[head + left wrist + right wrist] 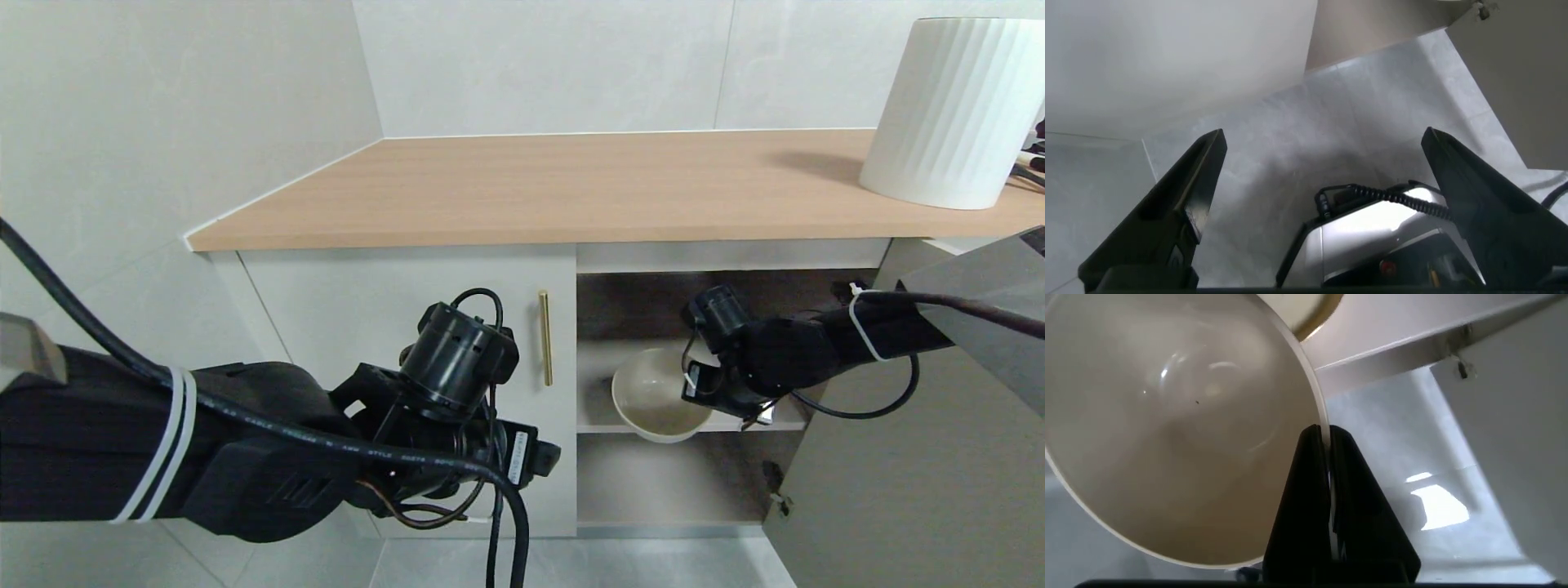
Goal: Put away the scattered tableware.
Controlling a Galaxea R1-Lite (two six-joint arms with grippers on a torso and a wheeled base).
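Cream bowl point(657, 396) point(1176, 425) sits at 4 o'clock from the head view's centre, inside the open side of the cabinet point(653, 482). It is tipped on its side, with the hollow facing out. Its low edge hangs over the front lip of the shelf point(784, 425), and we cannot tell if it rests there. At 3 o'clock of the bowl, the right gripper point(702, 392) point(1327, 437) pinches the bowl's rim, one finger inside and one outside, with almost no gap between them. Gold handle point(545, 337) is at 9 o'clock of the bowl, on the closed door point(351, 302). Open door point(898, 457) stands at 3 to 4 o'clock. Wooden countertop point(531, 192) runs across at 12 o'clock, and a white ribbed container point(951, 110) stands on it at 2 o'clock. The left arm is low, at 8 o'clock, in front of the closed door. The left gripper point(1323, 139) has its fingers spread wide, holds nothing and points at the grey floor point(1290, 163)
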